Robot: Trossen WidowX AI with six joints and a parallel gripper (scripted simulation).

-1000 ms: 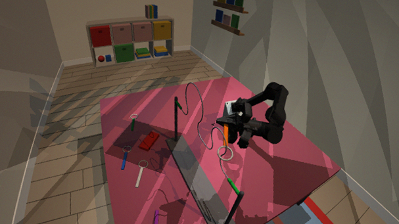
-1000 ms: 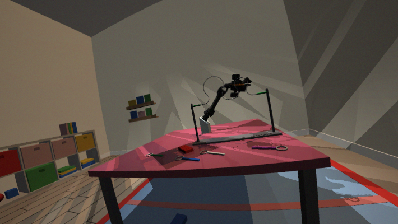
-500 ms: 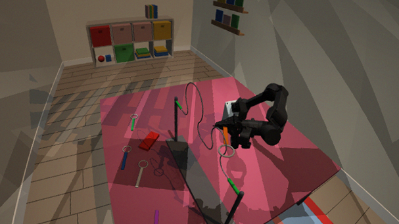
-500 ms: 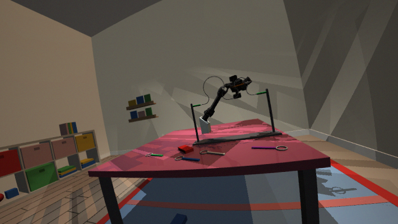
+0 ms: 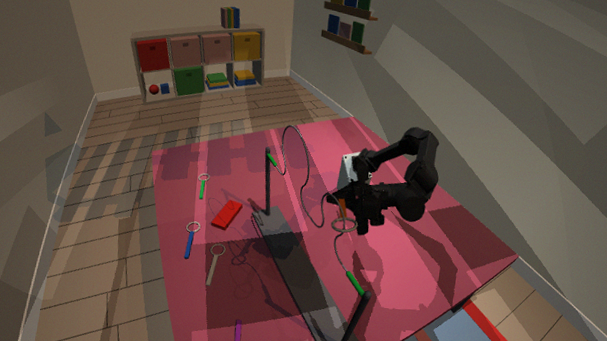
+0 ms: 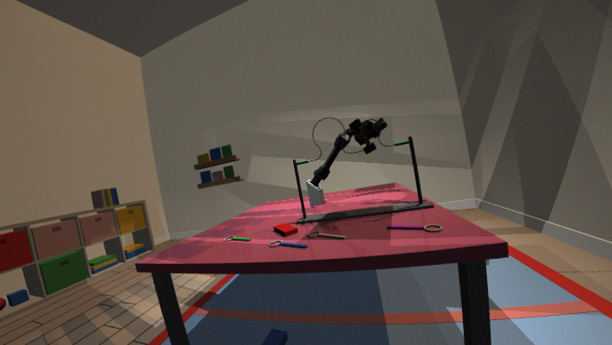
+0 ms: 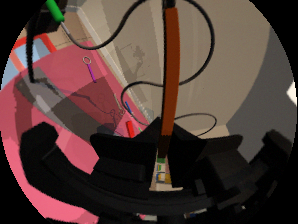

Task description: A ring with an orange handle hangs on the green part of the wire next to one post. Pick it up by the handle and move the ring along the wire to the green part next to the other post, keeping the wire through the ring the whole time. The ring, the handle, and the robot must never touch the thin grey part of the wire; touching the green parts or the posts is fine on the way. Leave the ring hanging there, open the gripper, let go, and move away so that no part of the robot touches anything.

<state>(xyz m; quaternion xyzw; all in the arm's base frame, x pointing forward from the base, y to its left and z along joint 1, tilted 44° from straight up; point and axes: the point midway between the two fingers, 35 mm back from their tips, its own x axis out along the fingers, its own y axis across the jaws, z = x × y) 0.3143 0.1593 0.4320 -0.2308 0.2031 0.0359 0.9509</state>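
My gripper point(image 5: 345, 202) point(image 7: 161, 120) is shut on the orange handle point(image 5: 342, 207) point(image 7: 171, 75). In the top view the ring point(image 5: 344, 232) hangs below the handle with the grey wire point(image 5: 334, 249) point(image 7: 214, 42) passing through it, a short way from the near green part point(image 5: 355, 283) point(image 6: 402, 143) point(image 7: 55, 10) by the near post point(image 5: 354, 321) point(image 6: 415, 172). Whether the ring touches the wire is too small to tell. The other green part point(image 5: 271, 159) point(image 6: 302, 162) is by the far post point(image 5: 268, 187) point(image 6: 300, 190). The ring is out of the wrist view's top edge.
The wire loops up and dips between the ring and the far post. A dark base bar point(image 5: 308, 281) joins the posts. A red block point(image 5: 227, 214) point(image 6: 285, 229) and several loose ringed sticks, one blue point(image 5: 189, 245) and one purple point(image 5: 237, 340), lie on the pink table point(image 5: 177, 178).
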